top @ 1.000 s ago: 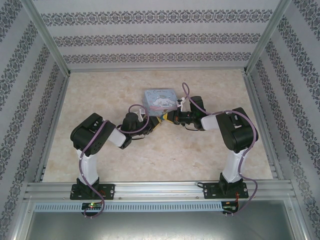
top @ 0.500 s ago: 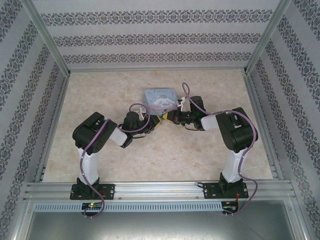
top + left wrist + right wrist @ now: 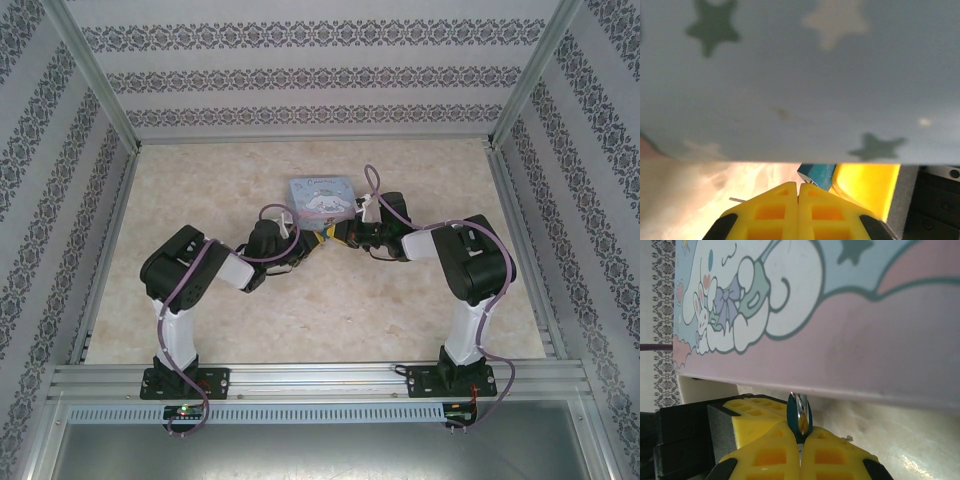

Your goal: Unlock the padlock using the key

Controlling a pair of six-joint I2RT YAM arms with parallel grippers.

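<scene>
While tin [image 3: 320, 196] lies closed, right gripper [image 3: 800, 441] pinches padlock [image 3: 799, 412].

The tin box [image 3: 320, 196] is light blue. Its side is scattered with dark teal and cream stars, and its lid is printed with a white long-eared cartoon figure, a small white rabbit, and pink and lilac bands edged in green. The padlock [image 3: 799, 415] is teal-blue with a shiny silvery strip. The left hand [image 3: 798, 189] and right hand [image 3: 800, 447] have bright yellow fingers on black mounts. The left arm [image 3: 178, 335] and right arm [image 3: 462, 335] are black and white, with purple cables [image 3: 368, 176]. The tabletop [image 3: 330, 320] is beige with pale marbling. The walls [image 3: 320, 80] are white, with bands of dark grey floral ornament.
</scene>
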